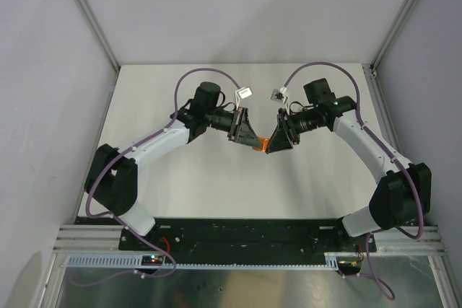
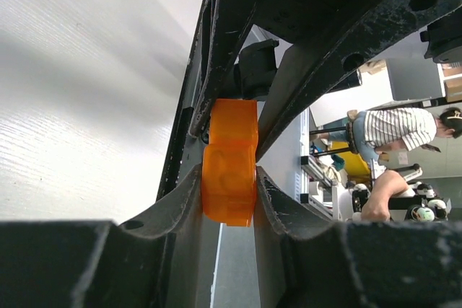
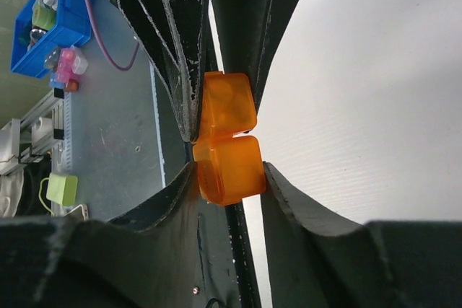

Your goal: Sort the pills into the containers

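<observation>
two joined square cells make up the orange box, translucent and bright. In the top view it sits just right of centre over the white tabletop, caught between the two arms where they meet. it hangs well above the surface.

the right hand is opening around it. in the right wrist view its two black fingers rise from the bottom of the frame and stand either side of the lower cell. the left hand is closed on the box, its curved fingertips touching both flanks of the nearer cell in the lower middle of its own view. each wrist view also shows the other hand's fingers coming down from the top edge onto the farther cell, so both hands are at the one box, tip to tip.

further out, purple cables loop over both wrists. a blue bin of small items sits at the upper left of the right wrist view, and a person in a striped shirt shows at the right edge of the left wrist view.
</observation>
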